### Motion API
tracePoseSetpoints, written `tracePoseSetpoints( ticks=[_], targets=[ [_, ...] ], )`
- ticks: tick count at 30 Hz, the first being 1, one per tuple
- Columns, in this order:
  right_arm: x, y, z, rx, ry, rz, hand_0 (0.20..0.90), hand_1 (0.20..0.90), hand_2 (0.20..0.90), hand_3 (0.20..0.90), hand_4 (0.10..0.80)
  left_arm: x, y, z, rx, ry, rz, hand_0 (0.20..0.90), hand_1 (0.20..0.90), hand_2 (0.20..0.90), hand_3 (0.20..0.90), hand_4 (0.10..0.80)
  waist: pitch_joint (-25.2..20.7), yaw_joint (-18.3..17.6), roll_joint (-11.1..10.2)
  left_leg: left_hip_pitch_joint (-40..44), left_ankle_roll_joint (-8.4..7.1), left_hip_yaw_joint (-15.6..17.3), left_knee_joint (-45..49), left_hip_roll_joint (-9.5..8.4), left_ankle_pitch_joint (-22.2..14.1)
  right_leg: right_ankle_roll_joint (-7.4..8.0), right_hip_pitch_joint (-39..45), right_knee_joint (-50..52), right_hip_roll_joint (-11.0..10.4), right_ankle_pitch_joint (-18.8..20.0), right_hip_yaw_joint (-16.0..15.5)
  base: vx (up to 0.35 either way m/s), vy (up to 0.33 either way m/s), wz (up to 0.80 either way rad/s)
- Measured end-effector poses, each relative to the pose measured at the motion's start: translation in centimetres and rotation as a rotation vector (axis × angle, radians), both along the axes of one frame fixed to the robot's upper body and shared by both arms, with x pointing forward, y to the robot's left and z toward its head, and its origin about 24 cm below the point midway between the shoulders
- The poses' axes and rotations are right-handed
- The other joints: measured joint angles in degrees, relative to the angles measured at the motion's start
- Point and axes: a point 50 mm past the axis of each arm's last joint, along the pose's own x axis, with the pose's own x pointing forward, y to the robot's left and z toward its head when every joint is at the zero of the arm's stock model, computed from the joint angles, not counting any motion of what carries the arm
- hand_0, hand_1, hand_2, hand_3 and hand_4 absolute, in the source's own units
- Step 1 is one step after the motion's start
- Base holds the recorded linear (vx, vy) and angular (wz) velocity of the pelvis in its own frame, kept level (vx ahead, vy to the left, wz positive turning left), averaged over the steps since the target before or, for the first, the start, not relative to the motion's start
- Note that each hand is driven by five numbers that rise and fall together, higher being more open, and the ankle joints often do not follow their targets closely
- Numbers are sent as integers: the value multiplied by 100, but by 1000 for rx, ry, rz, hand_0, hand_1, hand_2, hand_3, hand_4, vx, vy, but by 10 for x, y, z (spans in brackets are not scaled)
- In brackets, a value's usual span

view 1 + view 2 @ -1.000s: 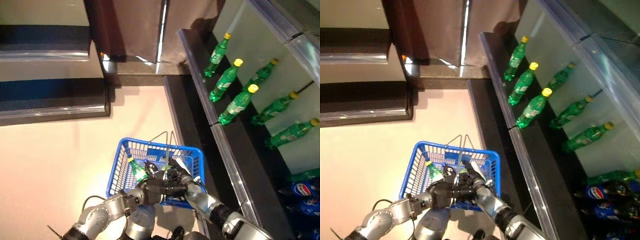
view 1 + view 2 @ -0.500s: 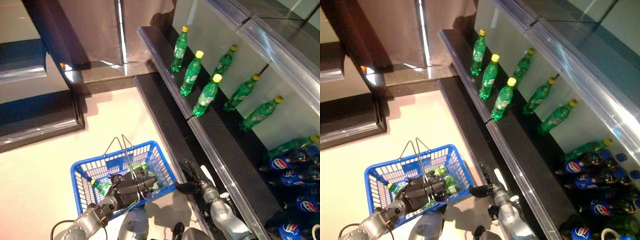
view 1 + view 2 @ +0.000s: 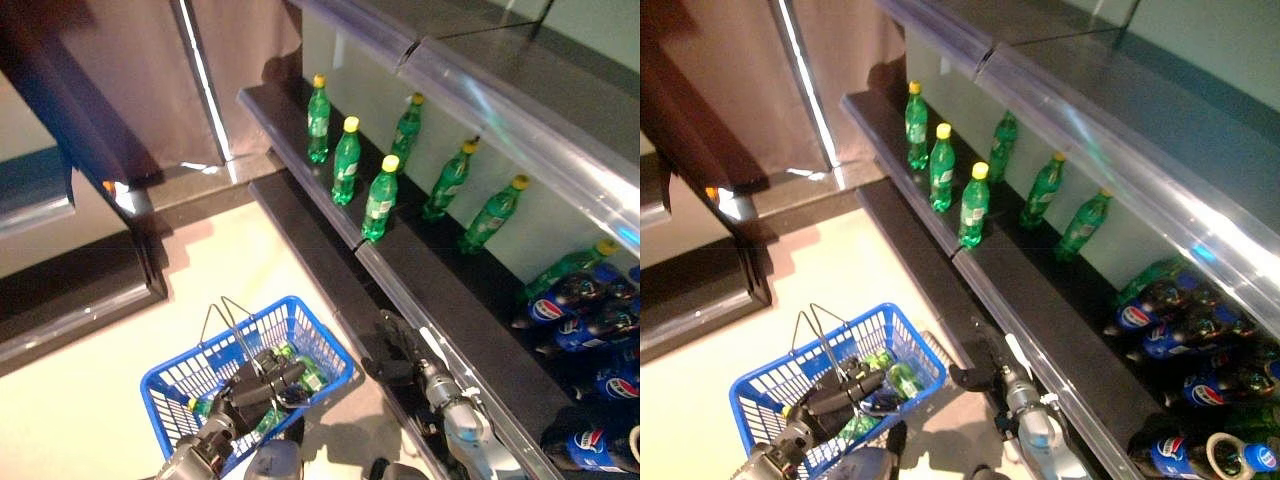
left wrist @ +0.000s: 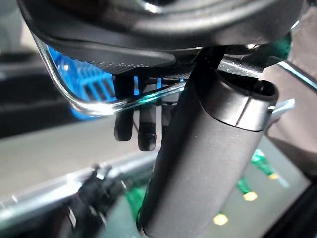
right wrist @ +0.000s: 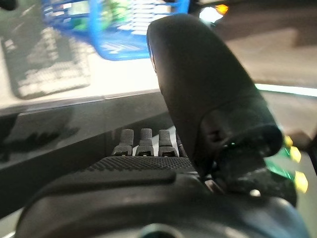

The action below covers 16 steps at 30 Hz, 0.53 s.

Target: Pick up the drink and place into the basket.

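A blue wire basket [image 3: 322, 330] hangs low at the left, over the pale floor. Green drink bottles [image 3: 306, 373] lie inside it, one showing a yellow cap [image 3: 194, 405]. My left hand [image 3: 262, 385] sits over the basket's near side, its fingers [image 4: 146, 133] curled over the chrome handle wire [image 4: 99, 106]. My right hand [image 3: 395, 354] is outside the basket, by the dark front edge of the shelf, open and empty. Its fingers [image 5: 148, 141] are straight. More green bottles [image 3: 381, 197] with yellow caps stand on the shelf above it.
The dark shelf [image 3: 300, 145] runs diagonally along the right, with a glass-fronted ledge [image 3: 480, 85] over it. Dark cola bottles [image 3: 560, 300] lie further right on the shelf. A dark counter [image 3: 80, 300] with a step is at the left.
The camera has swung toward the shelf. My right hand has left the basket, where it was beside the left hand, and now sits empty at the shelf's edge.
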Motion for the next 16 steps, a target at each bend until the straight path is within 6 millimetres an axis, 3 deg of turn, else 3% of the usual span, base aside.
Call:
tracePoseSetpoints(
  ticks=[8,16],
  targets=[
    [-27,-8,-15,137,67,-32,900,900,900,900,800,-23,-7,-35,38,142,78,300,300,300,200,100,-393,-506,13,51,10,203,-221,70,54,-19,-87,-184,64,32,171,-118,5,-13],
    [-26,-7,-16,152,69,-31,900,900,900,900,800,-20,-14,-37,40,116,72,300,300,300,200,100,-498,-547,133,-21,2,230,-223,94,48,-30,-141,-254,86,55,182,-67,-1,-2]
  ],
)
